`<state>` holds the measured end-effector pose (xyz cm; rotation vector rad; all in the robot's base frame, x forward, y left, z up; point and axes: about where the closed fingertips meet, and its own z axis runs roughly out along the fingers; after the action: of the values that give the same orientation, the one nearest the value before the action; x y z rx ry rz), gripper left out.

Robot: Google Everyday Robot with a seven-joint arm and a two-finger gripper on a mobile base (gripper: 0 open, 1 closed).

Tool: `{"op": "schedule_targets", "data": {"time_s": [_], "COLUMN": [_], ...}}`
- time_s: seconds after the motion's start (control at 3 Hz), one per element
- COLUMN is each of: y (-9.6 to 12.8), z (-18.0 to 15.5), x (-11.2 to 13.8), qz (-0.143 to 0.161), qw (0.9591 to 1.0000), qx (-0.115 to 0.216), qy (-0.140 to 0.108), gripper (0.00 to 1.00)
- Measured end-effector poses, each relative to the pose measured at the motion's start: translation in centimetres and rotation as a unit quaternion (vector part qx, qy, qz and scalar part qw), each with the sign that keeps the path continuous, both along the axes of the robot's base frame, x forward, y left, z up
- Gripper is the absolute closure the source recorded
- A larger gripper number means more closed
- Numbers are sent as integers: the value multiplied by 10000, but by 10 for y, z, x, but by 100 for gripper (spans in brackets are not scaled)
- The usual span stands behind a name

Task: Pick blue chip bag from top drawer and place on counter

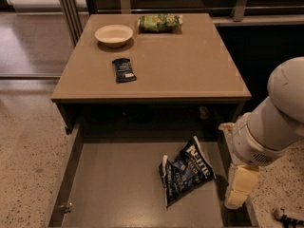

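The blue chip bag (185, 175) lies crumpled on the floor of the open top drawer (114, 184), right of its middle, with white "Kettle" lettering facing up. The tan counter (190, 65) is above and behind the drawer. My gripper (236, 201) hangs from the white arm (275, 122) at the right. It is over the drawer's right wall, just right of the bag and apart from it, and holds nothing that I can see.
On the counter are a cream bowl (114, 34) at the back left, a green chip bag (159, 23) at the back middle, and a small dark-blue snack bar wrapper (124, 70). Speckled floor lies on both sides. A small dark object (285, 217) lies on the floor at the bottom right.
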<state>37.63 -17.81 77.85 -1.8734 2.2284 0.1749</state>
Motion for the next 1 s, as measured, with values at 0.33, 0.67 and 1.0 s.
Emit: {"op": "schedule_targets", "data": {"time_s": [0.33,0.67,1.0], "y": [0,8,24], "z": [0,-13,-35], "x": [0,5,11], "qz": [0,34,143], "qw": [10000,10000,9998], "qx": [0,66,124], "qy": [0,33,85], "gripper": [0,0,0]}}
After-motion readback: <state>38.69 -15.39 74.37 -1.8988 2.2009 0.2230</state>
